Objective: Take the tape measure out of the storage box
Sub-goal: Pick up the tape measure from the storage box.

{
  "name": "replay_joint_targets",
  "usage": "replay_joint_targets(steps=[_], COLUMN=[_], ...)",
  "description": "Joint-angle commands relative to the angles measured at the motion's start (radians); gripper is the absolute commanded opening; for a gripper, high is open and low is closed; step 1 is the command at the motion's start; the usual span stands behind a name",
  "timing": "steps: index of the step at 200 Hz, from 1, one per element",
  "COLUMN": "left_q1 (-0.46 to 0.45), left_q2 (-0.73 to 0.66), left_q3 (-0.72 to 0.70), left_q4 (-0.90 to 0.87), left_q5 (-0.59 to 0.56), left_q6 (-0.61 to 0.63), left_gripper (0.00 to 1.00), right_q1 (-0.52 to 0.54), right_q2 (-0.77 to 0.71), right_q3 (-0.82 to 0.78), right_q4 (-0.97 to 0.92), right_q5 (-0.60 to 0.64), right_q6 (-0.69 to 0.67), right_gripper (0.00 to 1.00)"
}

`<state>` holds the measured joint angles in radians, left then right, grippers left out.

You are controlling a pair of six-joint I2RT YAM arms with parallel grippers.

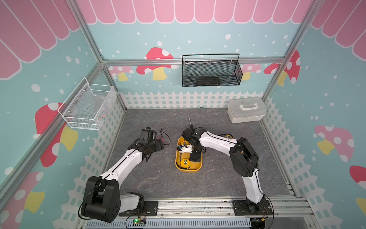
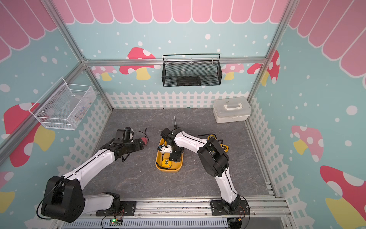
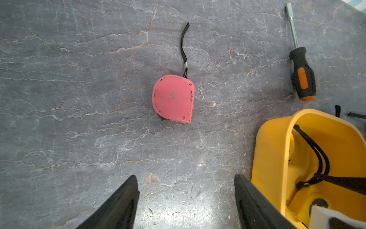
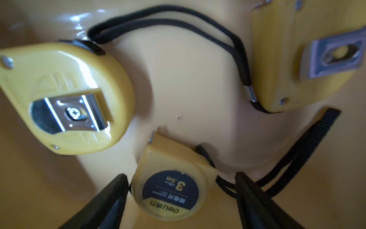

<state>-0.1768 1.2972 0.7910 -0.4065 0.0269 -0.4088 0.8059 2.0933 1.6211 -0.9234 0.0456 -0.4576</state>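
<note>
The storage box (image 1: 198, 168) is a shallow yellow tray in the middle of the table, seen in both top views (image 2: 179, 168). My right gripper (image 4: 180, 175) reaches down into it and stands open. A small yellow tape measure (image 4: 170, 194) with a round blue label lies between its fingers; one finger is at the case's side, the other stands off over the black strap. Two more yellow tape measures lie in the box, one with a belt clip (image 4: 65, 99) and one by the wall (image 4: 297, 59). My left gripper (image 3: 185, 176) hangs open over bare table beside the box.
A red tape measure (image 3: 173, 99) lies on the table ahead of the left gripper. A screwdriver (image 3: 302, 75) lies behind the box. Another yellow tape measure (image 2: 212, 136) sits behind the right arm. White lidded case (image 1: 246, 110) at the back right. Mesh baskets (image 1: 211, 71) hang on the walls.
</note>
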Motion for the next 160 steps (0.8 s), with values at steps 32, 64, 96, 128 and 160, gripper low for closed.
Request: replay_joint_targets(steps=[32, 64, 96, 128, 160], left_q1=[0.008, 0.008, 0.007, 0.011, 0.017], left_q2=[-0.007, -0.011, -0.020, -0.030, -0.047], left_q3=[-0.004, -0.007, -0.007, -0.006, 0.006], left_q4=[0.009, 0.008, 0.008, 0.005, 0.006], left_q5=[0.010, 0.010, 0.002, 0.010, 0.062], left_q6=[-0.006, -0.008, -0.006, -0.001, 0.007], left_gripper=[0.77, 0.77, 0.78, 0.78, 0.80], right_q1=[-0.004, -0.007, -0.017, -0.029, -0.058], right_q2=[0.055, 0.053, 0.028, -0.015, -0.089], right_q3=[0.017, 0.015, 0.016, 0.010, 0.000], right_q4=[-0.058, -0.056, -0.030, 0.000, 0.058], right_q5=[-0.057, -0.056, -0.063, -0.065, -0.119], right_q6=[0.027, 0.024, 0.030, 0.018, 0.031], right_gripper=[0.79, 0.74, 0.65, 0.61, 0.59])
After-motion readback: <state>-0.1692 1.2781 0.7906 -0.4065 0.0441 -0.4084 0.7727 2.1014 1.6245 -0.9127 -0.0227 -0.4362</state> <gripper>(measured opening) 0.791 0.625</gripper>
